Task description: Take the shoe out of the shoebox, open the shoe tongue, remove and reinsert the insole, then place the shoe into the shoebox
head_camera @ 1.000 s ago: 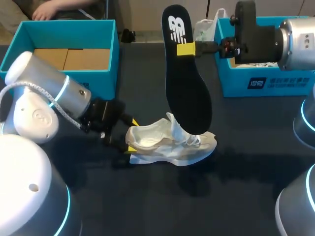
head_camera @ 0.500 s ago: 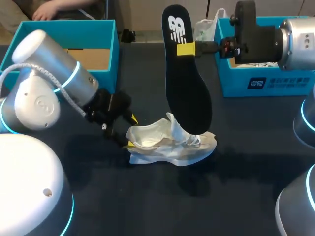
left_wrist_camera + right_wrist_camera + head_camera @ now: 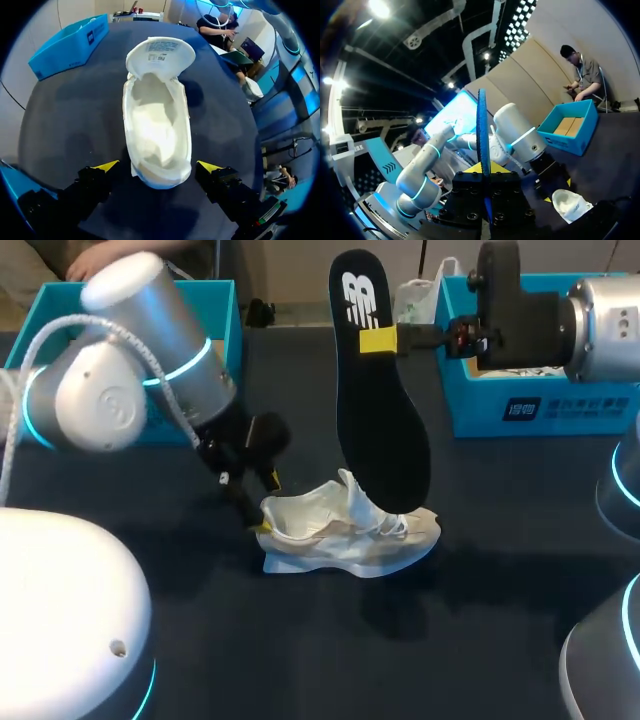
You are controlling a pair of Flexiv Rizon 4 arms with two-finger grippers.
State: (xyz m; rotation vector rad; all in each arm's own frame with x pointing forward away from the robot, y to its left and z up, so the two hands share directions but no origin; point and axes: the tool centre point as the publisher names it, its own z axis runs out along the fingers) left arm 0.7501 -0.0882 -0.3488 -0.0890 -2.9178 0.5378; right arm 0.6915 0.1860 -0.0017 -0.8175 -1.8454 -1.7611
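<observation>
The white shoe (image 3: 345, 530) lies on its sole near the middle of the dark table (image 3: 500, 640), heel toward 9 o'clock and toe toward 3 o'clock. Its tongue (image 3: 160, 55) stands up, leaving the inside bare.

The left gripper (image 3: 266, 505) comes in from 10 o'clock and sits at the heel. In the left wrist view the gripper (image 3: 159, 167) is released: its yellow tips stand on either side of the shoe (image 3: 157, 115), with a gap on each side.

The right gripper (image 3: 390, 338), reaching in from 2 o'clock, is clenched on the black insole (image 3: 375, 410). The insole hangs upright above the shoe, heel end at 12 o'clock and toe end well clear of the shoe. In the right wrist view the insole (image 3: 482, 130) shows edge-on, pinched in the gripper (image 3: 485, 167).

One blue box (image 3: 225, 350) stands at 10 o'clock, another (image 3: 530, 410) at 2 o'clock.
</observation>
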